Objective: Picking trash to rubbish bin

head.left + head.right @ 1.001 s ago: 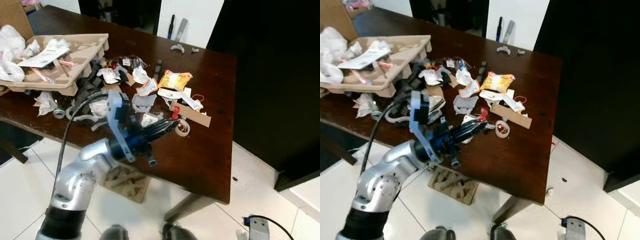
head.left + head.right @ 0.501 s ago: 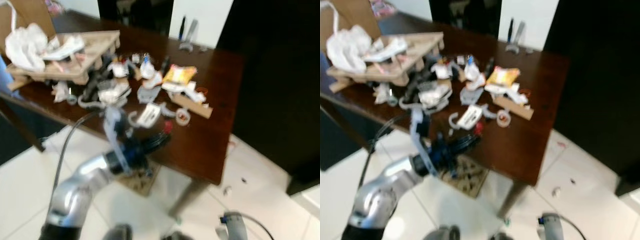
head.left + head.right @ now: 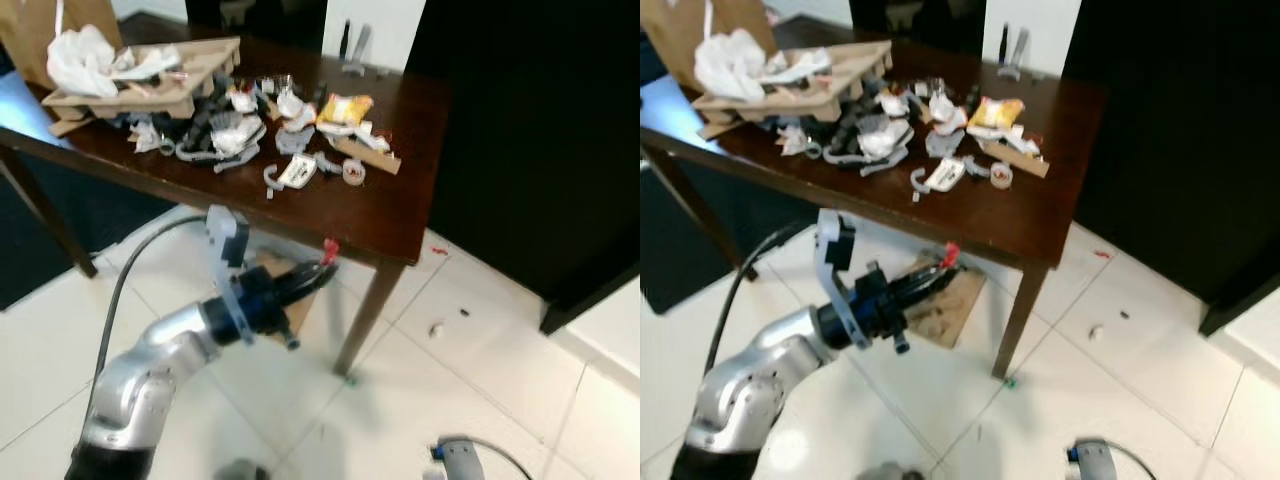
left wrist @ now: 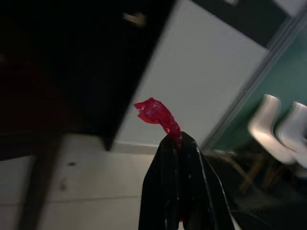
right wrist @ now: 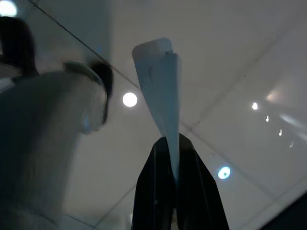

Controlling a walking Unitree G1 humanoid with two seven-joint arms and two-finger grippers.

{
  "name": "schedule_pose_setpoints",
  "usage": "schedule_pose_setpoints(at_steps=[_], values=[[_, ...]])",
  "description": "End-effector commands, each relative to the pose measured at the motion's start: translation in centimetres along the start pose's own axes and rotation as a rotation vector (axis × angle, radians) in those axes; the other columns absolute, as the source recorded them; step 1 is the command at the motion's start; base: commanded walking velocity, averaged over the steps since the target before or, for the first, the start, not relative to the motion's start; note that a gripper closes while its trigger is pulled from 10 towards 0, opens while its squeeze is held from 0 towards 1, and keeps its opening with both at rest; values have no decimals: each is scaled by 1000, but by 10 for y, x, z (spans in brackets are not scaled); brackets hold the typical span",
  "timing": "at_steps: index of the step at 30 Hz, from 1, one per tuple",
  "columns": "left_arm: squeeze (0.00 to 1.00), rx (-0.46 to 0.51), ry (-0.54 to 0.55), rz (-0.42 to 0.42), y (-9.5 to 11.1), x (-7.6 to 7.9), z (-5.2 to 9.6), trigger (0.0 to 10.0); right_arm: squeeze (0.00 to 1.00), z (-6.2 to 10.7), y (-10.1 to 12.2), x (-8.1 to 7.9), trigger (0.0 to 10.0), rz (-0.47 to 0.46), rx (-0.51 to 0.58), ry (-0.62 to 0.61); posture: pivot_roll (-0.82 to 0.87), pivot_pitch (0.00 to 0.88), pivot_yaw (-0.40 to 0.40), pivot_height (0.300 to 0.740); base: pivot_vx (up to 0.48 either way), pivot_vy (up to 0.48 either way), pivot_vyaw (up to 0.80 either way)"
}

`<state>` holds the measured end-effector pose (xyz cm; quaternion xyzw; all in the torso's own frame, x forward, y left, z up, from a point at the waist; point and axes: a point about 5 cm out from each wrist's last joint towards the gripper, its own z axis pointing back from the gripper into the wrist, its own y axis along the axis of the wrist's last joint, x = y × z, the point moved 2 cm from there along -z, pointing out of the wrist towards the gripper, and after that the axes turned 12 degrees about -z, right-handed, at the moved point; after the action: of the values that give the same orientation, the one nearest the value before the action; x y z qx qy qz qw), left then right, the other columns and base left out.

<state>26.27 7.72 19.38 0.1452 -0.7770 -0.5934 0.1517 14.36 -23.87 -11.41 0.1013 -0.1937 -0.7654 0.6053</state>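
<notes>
Left wrist view: two black fingers of the left gripper clenched on one crumpled red scrap, sticking out past the fingertips along the fingers' own line. From the head views, same red scrap at the tip of the one silver arm in sight, held out in the air in front of the dark wooden desk, near one desk leg, above the white tiled floor; long axis roughly along the fingers, pointing away from the robot and up to the right.

On the desk: one cardboard tray of white crumpled paper, one yellow packet, one strip of brown cardboard, many small scraps too mixed to count.

Right wrist view: right gripper closed on one pale folded paper piece, upright past the fingertips, ceiling lights reflected in the tiled floor behind.
</notes>
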Motion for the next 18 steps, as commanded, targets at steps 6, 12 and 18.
schedule_pose_setpoints(at_steps=[6,12,18], values=[[0,12,0,-9,4,-2,-1,10000,0,1,-13,7,10000,-16,-46,-27,120,117,-50,740,0,0,-776],[0,1,0,-14,1,-2,-3,10000,0,2,-18,9,10000,-21,-58,-37,116,123,-48,740,0,0,-780],[0,13,32,-29,4,-8,-4,10000,0,1,-1,14,10000,-122,6,-76,111,129,-36,740,0,0,-780]])
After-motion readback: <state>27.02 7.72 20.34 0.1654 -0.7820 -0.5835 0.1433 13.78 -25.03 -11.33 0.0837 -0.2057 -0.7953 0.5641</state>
